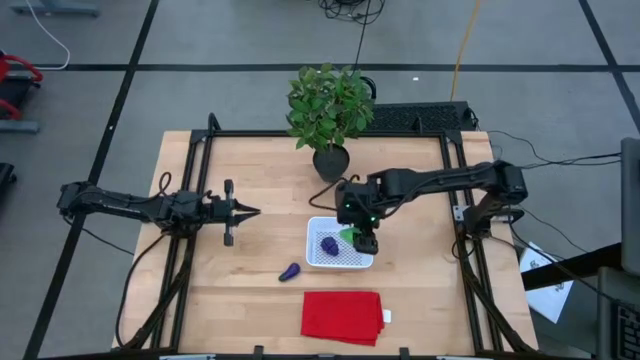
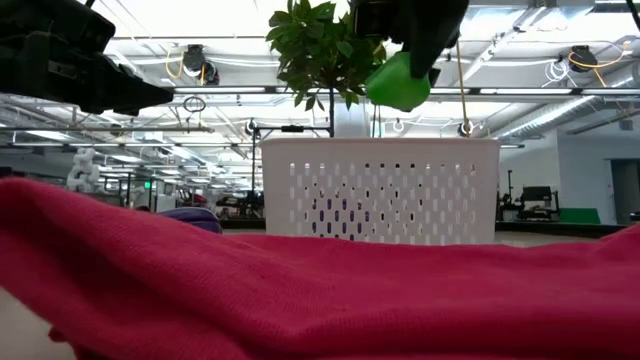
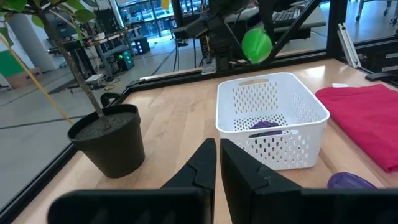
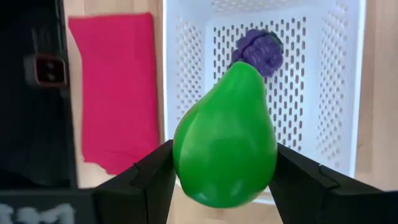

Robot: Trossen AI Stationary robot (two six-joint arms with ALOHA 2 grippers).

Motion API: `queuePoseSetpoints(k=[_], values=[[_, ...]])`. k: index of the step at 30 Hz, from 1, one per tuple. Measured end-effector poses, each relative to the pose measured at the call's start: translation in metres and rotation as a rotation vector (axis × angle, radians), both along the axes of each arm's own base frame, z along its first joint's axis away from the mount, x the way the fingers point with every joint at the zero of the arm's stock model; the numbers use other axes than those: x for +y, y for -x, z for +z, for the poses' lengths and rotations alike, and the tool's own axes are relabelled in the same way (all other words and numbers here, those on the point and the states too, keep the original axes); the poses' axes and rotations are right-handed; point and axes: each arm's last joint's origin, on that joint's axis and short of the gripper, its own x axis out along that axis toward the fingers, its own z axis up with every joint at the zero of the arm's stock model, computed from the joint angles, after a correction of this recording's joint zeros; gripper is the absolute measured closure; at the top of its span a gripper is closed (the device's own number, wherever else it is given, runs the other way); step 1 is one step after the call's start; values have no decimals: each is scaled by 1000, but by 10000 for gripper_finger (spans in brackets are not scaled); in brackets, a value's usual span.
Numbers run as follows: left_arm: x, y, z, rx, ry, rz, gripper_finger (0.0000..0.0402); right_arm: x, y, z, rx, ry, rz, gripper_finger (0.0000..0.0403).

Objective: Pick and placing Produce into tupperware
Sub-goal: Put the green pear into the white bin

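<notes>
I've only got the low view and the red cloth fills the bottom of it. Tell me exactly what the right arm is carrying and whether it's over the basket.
Observer: The right gripper has its jaws clamped on a green pear, hanging over the white basket, by the rim nearest that arm.
Operator: Report what's already inside the basket.
Observer: One roundish purple piece lies on the mesh floor, just beyond the pear's narrow tip in the right wrist view.
Operator: Give me the other purple piece.
Observer: The elongated purple piece lies on the bare table just outside the basket's corner, between the basket and the red cloth.
Operator: Now the left arm.
Observer: The left gripper waits with jaws shut, empty, left of the basket.
</notes>
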Motion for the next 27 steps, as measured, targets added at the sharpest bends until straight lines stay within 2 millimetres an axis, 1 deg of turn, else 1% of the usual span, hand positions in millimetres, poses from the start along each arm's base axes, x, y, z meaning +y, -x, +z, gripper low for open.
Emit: queuePoseSetpoints(k=[7, 13, 18, 22, 27], values=[[0, 0, 0, 1, -1, 7, 376, 0, -2, -2, -78, 67, 199, 192], [0, 0, 0, 2, -1, 7, 376, 1, -6, -3, -153, 219, 327, 192], [0, 0, 0, 3, -1, 7, 376, 5, -9, -6, -230, 267, 443, 192], [0, 0, 0, 3, -1, 7, 376, 12, -7, -15, -245, 357, 584, 192], [0, 0, 0, 3, -1, 7, 376, 24, -4, -30, -275, 413, 725, 192]])
